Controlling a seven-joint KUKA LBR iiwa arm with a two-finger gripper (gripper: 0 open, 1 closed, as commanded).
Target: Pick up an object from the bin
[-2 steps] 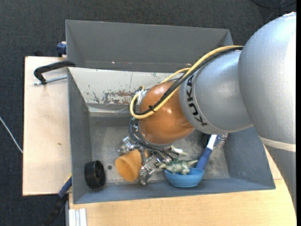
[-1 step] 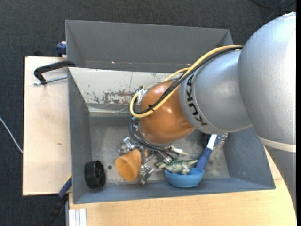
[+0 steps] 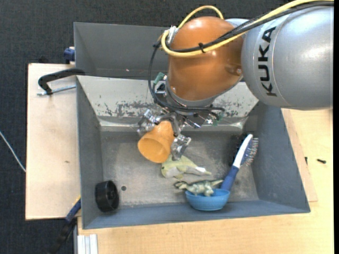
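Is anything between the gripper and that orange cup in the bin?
Nothing visible. The orange cup lies tilted right at the gripper; the pale toy figures and blue scoop lie beside it, toward the front.

Cup (image 3: 155, 143) mid-frame in bin (image 3: 87, 142). Toy figure (image 3: 183, 168) just lower right of cup. Bowl (image 3: 207, 200) below that. Brush (image 3: 242, 153) at right, lower end touching bowl. Round cap (image 3: 106, 196) lower-left corner.

Orange cup (image 3: 156, 142), tilted, in bin (image 3: 275, 163) middle
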